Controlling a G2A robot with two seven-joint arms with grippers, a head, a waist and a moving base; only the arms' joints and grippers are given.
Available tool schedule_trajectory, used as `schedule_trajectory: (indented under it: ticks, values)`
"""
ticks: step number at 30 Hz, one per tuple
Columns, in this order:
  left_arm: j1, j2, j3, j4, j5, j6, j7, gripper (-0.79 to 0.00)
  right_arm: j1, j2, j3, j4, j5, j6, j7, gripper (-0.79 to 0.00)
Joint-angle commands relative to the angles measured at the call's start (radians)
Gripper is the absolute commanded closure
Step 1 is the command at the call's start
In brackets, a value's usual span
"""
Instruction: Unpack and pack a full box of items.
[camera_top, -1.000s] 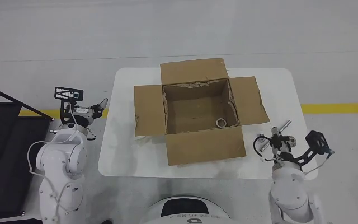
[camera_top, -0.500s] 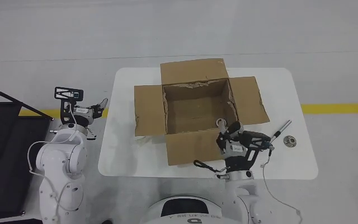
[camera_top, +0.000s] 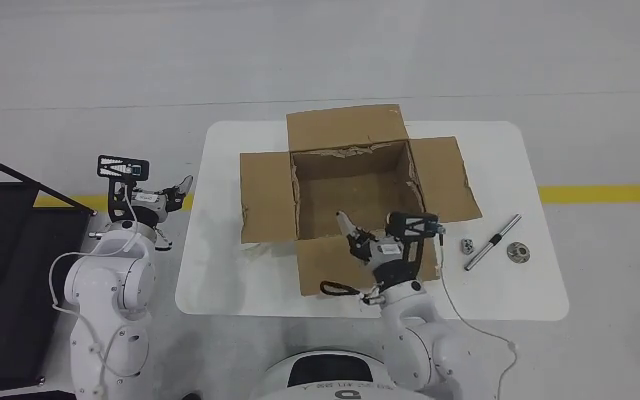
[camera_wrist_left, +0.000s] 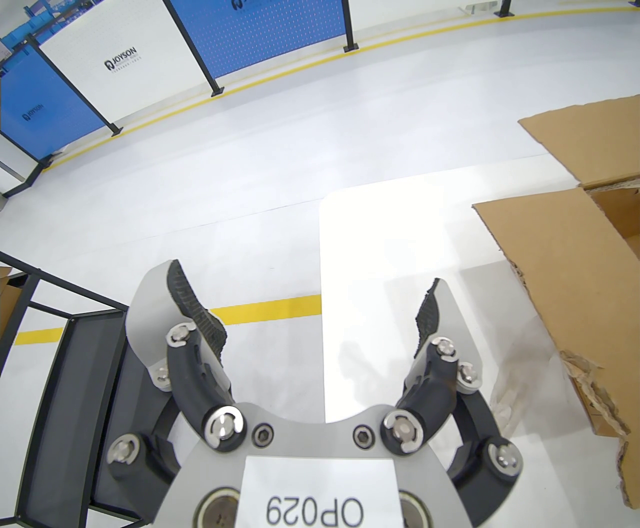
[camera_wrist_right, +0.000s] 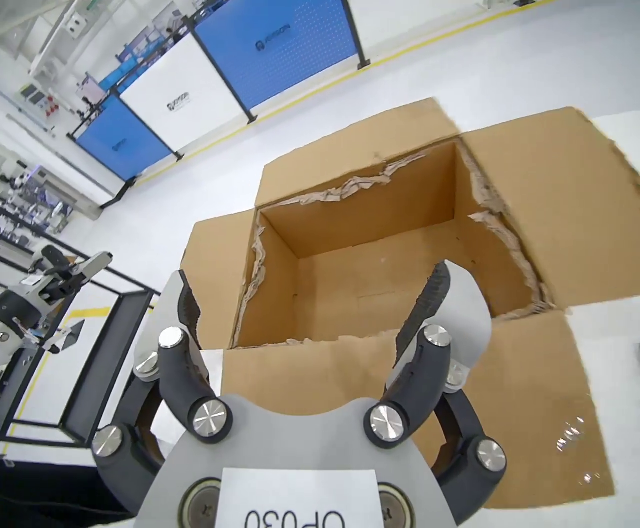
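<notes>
An open cardboard box (camera_top: 267, 196) stands mid-table with all its flaps spread out. My right gripper (camera_top: 386, 232) hovers open over the box's front flap (camera_wrist_right: 525, 400), with nothing between its fingers (camera_wrist_right: 437, 295). It covers the near right part of the box floor. The floor and walls of the box (camera_wrist_right: 360, 220) that show are bare. A metal rod (camera_top: 492, 241), a small nut (camera_top: 467, 244) and a metal disc (camera_top: 517, 251) lie on the table to the right of the box. My left gripper (camera_wrist_left: 305, 280) is open and empty, off the table's left edge (camera_top: 160, 196).
The white table (camera_top: 230, 280) has bare room to the left of and in front of the box. A black rack (camera_top: 20, 250) stands on the floor to the left, below my left gripper (camera_wrist_right: 75, 270). A yellow line runs along the floor.
My right arm has swung left from the table's right edge to the box's front flap. The rod, the disc and the nut now lie uncovered. The left arm is still.
</notes>
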Motion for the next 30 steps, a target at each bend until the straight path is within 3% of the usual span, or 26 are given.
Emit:
schedule_trajectory:
  ticks: [1, 5, 10, 15, 22, 30]
  values:
    - [0.0, 0.0, 0.0, 0.0, 0.0, 0.0, 0.0, -0.785, 0.142, -0.007, 0.0, 0.063, 0.06, -0.006, 0.197, -0.785]
    - [0.0, 0.0, 0.0, 0.0, 0.0, 0.0, 0.0, -0.785, 0.427, -0.026, 0.01, 0.277, 0.169, 0.024, 0.495, -0.785]
    - [0.0, 0.0, 0.0, 0.0, 0.0, 0.0, 0.0, -0.785, 0.606, -0.041, 0.045, 0.474, 0.303, 0.079, 0.582, -0.785]
    - [0.0, 0.0, 0.0, 0.0, 0.0, 0.0, 0.0, -0.785, 0.654, -0.034, 0.092, 0.552, 0.276, 0.117, 0.635, -0.785]
    - [0.0, 0.0, 0.0, 0.0, 0.0, 0.0, 0.0, -0.785, 0.605, -0.008, 0.18, 0.542, 0.19, 0.124, 0.75, -0.785]
    - [0.0, 0.0, 0.0, 0.0, 0.0, 0.0, 0.0, -0.785, 0.595, 0.001, 0.216, 0.551, 0.183, 0.124, 0.782, -0.785]
